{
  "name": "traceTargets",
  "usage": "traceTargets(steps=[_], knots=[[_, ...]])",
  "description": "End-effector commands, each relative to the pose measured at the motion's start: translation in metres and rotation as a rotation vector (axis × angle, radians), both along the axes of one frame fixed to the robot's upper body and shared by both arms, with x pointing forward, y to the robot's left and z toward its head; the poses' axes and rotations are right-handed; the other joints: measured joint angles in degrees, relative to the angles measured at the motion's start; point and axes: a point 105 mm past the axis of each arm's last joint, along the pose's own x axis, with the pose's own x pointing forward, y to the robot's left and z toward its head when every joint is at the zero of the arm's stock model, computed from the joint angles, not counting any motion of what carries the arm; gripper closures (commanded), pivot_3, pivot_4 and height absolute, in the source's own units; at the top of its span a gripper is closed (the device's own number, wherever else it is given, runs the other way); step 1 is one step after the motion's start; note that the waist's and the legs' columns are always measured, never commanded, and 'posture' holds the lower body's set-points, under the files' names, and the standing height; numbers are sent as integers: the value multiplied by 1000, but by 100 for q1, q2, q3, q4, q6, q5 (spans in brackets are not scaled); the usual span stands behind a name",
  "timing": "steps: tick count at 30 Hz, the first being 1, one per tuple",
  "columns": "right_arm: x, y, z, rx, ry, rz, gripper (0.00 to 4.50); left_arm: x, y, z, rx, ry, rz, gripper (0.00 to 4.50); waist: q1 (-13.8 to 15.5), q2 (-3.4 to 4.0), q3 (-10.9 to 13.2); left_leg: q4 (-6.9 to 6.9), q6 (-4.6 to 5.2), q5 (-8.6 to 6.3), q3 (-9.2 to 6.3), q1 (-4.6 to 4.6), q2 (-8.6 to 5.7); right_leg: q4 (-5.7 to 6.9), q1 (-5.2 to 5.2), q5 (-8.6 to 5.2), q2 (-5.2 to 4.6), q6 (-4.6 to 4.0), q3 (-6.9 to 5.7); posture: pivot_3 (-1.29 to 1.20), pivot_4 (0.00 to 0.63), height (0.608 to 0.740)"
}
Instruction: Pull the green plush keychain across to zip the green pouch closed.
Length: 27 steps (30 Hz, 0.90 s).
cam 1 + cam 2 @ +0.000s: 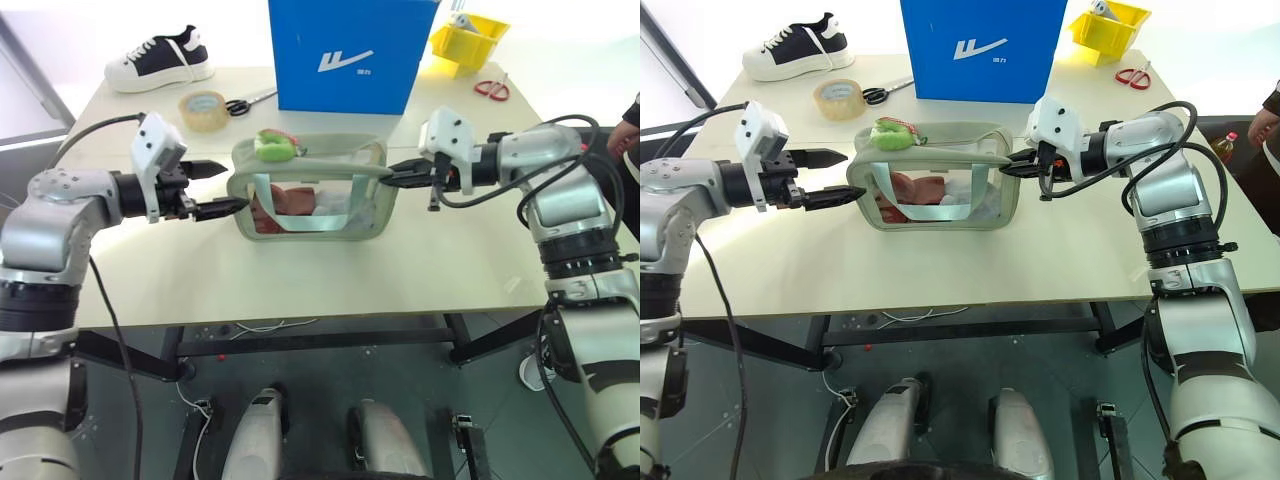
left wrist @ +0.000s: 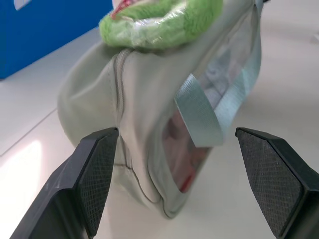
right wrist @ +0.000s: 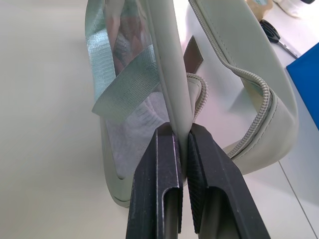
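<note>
The green pouch (image 1: 310, 190) sits near the middle of the surface (image 1: 330, 270), closer to the front edge than the things behind it, its clear window side facing the front. The left hand (image 1: 215, 189) is spread wide at the pouch's left end, one finger on each side of that end and neither touching it. The right hand (image 1: 395, 172) is closed on the fabric rim of the pouch's right end, where the zipper gapes open. The green plush keychain (image 1: 272, 145) lies on top of the pouch at its left end. Toward the far edge stand a tape roll (image 1: 203, 109), black scissors (image 1: 248, 102), a blue box (image 1: 350, 52) and, at the far left corner, a sneaker (image 1: 162, 58).
</note>
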Motion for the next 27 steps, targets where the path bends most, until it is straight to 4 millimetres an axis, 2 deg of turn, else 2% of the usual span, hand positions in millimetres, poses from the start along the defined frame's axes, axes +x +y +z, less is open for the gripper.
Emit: traceTargets(steps=[1,7,10,12,15,16,18,19,21,23,25,27], knots=[[-5,4,19,20,-64,29,4500,6,-1,8,-1,-51,4,1417,-3,0,0,0,0,0,0,-2,0,0,-2,0,0,0,0,0,150,740],[-7,6,19,23,-59,36,4500,6,3,9,12,-61,4,4472,-18,0,0,-1,0,0,0,-3,0,1,-4,0,3,0,0,0,150,740],[-13,12,19,58,-23,58,4500,4,10,12,11,-63,26,4472,-20,0,0,-1,0,0,0,-3,0,1,-5,0,3,1,0,0,150,740],[-25,20,20,110,30,95,4500,-6,15,12,22,-44,21,4472,-33,0,0,-2,0,0,0,-3,1,1,-5,0,3,0,0,0,150,740],[-44,32,18,182,130,145,3439,-20,22,9,44,-41,34,4500,-46,0,0,-7,0,0,1,-5,5,0,-10,0,0,0,4,0,150,740],[-48,34,13,181,145,150,2851,-19,26,9,36,-46,68,4500,-33,0,0,-9,0,0,1,-5,12,1,-11,0,-1,-1,5,0,150,740],[-45,33,6,148,117,120,1893,-20,28,7,34,-41,92,4500,-19,0,0,-3,0,0,-3,-3,23,4,-6,-1,4,-3,0,0,150,740],[-39,30,8,136,84,99,1382,-22,27,6,36,-39,87,4500,-10,0,0,-1,0,0,-5,2,23,3,2,-1,4,-4,-5,0,150,740],[-27,26,24,142,12,60,1382,-26,25,6,45,-44,78,4500,-3,0,0,3,-1,-1,-3,6,21,0,8,-2,-1,-6,-6,0,150,740],[-19,31,58,211,-55,52,1382,-26,26,7,43,-49,84,4500,-15,1,1,3,-2,-1,2,3,20,-1,4,-3,-6,-7,-5,0,150,740],[-20,49,87,279,-120,95,1382,-27,27,8,47,-51,89,4500,-45,6,3,-2,-1,-1,3,2,21,0,-6,-2,-6,-8,-4,0,150,740],[-26,77,98,337,-134,152,1382,-27,28,9,51,-53,91,4500,-56,3,1,-14,-2,0,8,-3,31,4,-21,0,2,-14,3,0,150,740]])
